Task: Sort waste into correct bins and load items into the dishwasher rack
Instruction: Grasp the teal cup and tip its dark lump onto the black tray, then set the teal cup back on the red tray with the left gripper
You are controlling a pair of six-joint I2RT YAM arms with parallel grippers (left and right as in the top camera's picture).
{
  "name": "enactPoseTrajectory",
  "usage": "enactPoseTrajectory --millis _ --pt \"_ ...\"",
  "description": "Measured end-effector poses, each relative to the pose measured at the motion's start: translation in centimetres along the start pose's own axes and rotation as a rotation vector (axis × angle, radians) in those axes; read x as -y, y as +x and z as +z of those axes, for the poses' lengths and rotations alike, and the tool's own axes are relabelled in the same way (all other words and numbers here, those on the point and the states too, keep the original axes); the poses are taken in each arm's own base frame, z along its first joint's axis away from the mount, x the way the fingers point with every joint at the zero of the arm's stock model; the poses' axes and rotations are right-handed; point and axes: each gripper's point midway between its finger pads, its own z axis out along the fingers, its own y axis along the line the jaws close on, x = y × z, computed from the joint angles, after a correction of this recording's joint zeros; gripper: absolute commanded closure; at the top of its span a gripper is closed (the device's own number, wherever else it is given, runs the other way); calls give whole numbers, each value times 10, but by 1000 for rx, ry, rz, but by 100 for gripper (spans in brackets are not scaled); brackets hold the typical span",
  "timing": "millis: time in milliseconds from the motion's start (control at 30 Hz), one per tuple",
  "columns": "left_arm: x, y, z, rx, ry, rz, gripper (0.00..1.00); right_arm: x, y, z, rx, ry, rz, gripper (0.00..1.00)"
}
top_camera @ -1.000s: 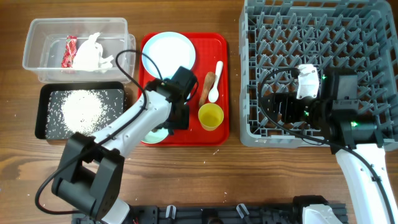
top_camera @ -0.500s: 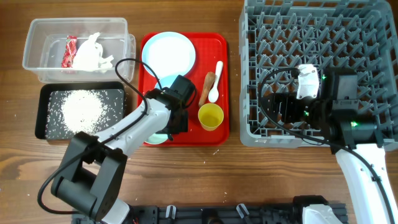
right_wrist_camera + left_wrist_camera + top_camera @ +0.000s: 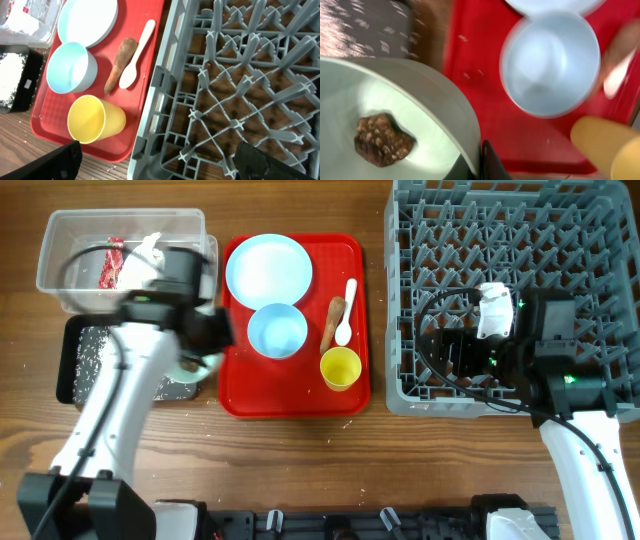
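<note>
My left gripper (image 3: 205, 352) is shut on the rim of a pale green bowl (image 3: 192, 368), held over the right end of the black tray (image 3: 80, 345). In the left wrist view one finger is inside and one outside the bowl's wall (image 3: 420, 95), and a dark brown lump (image 3: 381, 140) lies in the bowl. On the red serving tray (image 3: 240, 395) rest the plate (image 3: 268, 268), a second bowl (image 3: 277, 331), the yellow cup (image 3: 340, 367) and a brown food scrap (image 3: 333, 321). My right gripper (image 3: 162, 165) is open above the front left corner of the dishwasher rack (image 3: 560, 240).
The clear tub (image 3: 60, 240) at the back left holds a red-and-white wrapper (image 3: 112, 262) and white tissue (image 3: 145, 248). Rice-like crumbs (image 3: 100, 350) cover the black tray. A white spoon (image 3: 346, 315) lies beside the scrap. The rack (image 3: 240, 75) fills the right side.
My left gripper shut on the bowl and carried it left, off the red tray to the black tray's right end, uncovering the second bowl. The right arm has not moved.
</note>
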Motion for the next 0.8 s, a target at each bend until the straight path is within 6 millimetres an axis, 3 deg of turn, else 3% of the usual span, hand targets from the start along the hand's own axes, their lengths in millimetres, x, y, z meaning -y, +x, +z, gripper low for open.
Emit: enactPoseTrajectory --millis 167,300,533,800 --pt "-80 -47 -14 92 277 -233 96 0 0 0 0 0 0 0" --pt "-115 -70 -17 156 627 -372 96 0 0 0 1 0 0 0" --pt "-135 -83 -5 141 1185 -602 96 0 -1 0 4 0 -1 0" --pt "-125 -84 -26 128 1309 -642 96 0 -2 0 7 0 -3 1"
